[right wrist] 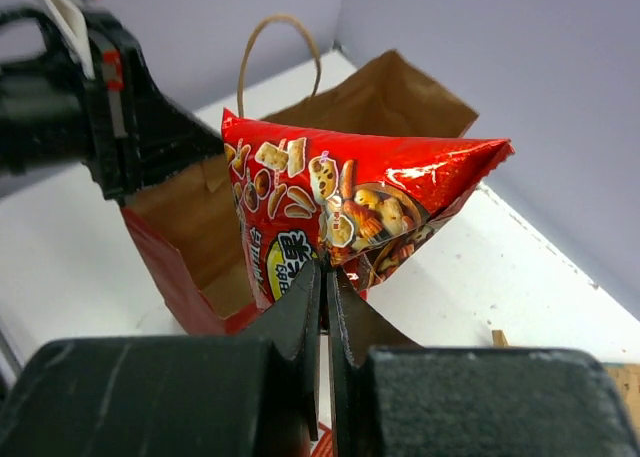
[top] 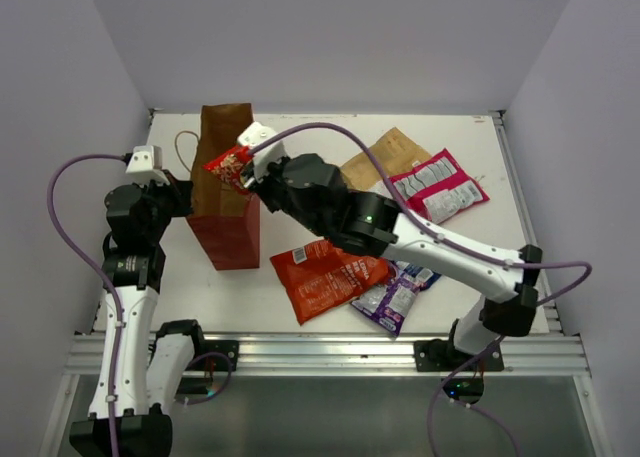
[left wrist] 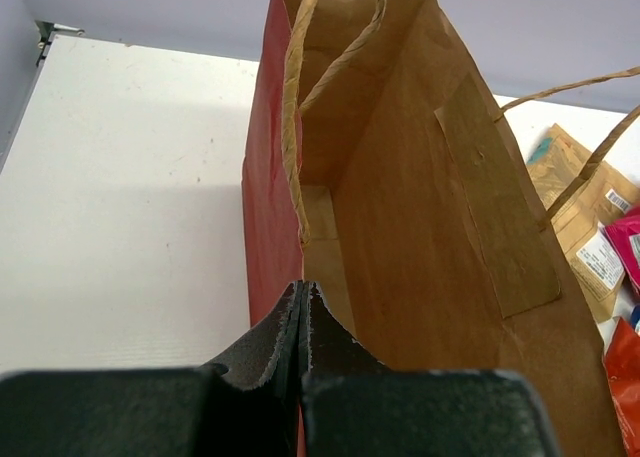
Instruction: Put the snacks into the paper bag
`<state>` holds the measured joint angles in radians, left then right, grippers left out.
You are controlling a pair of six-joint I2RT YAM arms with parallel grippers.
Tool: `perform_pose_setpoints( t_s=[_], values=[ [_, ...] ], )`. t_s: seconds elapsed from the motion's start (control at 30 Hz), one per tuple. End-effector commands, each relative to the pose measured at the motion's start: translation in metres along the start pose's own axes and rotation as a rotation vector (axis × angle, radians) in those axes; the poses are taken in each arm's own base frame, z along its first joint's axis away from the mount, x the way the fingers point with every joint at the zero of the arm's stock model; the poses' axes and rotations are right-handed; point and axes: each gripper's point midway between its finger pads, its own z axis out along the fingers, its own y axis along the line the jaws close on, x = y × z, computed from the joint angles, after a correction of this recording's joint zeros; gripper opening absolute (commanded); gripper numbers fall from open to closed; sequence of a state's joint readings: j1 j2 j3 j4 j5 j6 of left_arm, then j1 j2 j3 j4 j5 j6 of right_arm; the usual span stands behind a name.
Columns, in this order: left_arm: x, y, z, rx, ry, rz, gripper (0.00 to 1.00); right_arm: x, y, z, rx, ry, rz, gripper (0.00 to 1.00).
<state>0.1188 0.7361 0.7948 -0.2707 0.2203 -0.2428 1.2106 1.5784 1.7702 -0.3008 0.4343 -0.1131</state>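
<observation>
Pinching the rim, the left gripper (left wrist: 302, 295) sat at the left of the overhead view, jaws squeezed tight on the side wall of the paper bag (top: 228, 227). The bag stood upright on the white table (top: 200, 289), mouth open, brown inside, cord handles looping off its top. And just right of that, over the mouth of the bag, there was the right gripper (right wrist: 325, 277), jaws closed narrow on the bottom edge of the small red packet (right wrist: 340, 207). The packet was up in the air above the opening, not inside.

Moving right along the table, the orange packet (top: 325, 275) lay flat near the lower centre, just beside the bag's foot. Touching its right edge was the purple packet (top: 388, 301), with a blue packet (top: 420, 276) peeking out from under the right arm. Further up and right, the tan packet (top: 385, 157) lay flat, and the pink packet (top: 438, 187) sat beside it toward the right edge.
</observation>
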Motion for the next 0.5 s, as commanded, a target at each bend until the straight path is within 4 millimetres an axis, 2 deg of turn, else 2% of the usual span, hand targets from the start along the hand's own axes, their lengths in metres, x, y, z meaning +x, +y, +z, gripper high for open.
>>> perform_pose_setpoints(
  t_s=[0.0, 0.03, 0.07, 0.1, 0.13, 0.23, 0.3, 0.33, 0.47],
  values=[
    [-0.010, -0.005, -0.002, 0.015, -0.038, 0.027, 0.00, 0.013, 0.012, 0.031, 0.003, 0.031, -0.105, 0.00],
    [-0.010, -0.006, -0.002, 0.018, -0.039, 0.026, 0.00, 0.014, 0.014, 0.037, 0.000, 0.032, -0.111, 0.00],
    [-0.009, -0.005, -0.002, 0.015, -0.038, 0.028, 0.00, 0.006, 0.016, 0.041, -0.001, 0.015, -0.110, 0.00],
    [-0.010, -0.005, -0.002, 0.015, -0.039, 0.028, 0.00, 0.017, 0.020, 0.053, 0.002, 0.037, -0.123, 0.00],
    [-0.009, -0.005, -0.002, 0.015, -0.038, 0.028, 0.00, 0.010, 0.021, 0.055, 0.001, 0.022, -0.117, 0.00],
    [-0.009, -0.007, -0.002, 0.019, -0.038, 0.030, 0.00, 0.017, 0.028, 0.069, -0.006, 0.034, -0.136, 0.00],
    [-0.009, -0.008, -0.003, 0.021, -0.039, 0.032, 0.00, 0.012, 0.028, 0.072, -0.006, 0.032, -0.148, 0.00],
    [-0.008, -0.008, -0.003, 0.022, -0.039, 0.033, 0.00, 0.018, 0.030, 0.077, -0.002, 0.046, -0.159, 0.00],
    [-0.007, -0.008, -0.003, 0.017, -0.038, 0.036, 0.00, -0.006, 0.024, 0.074, 0.012, 0.018, -0.173, 0.00]
  ],
)
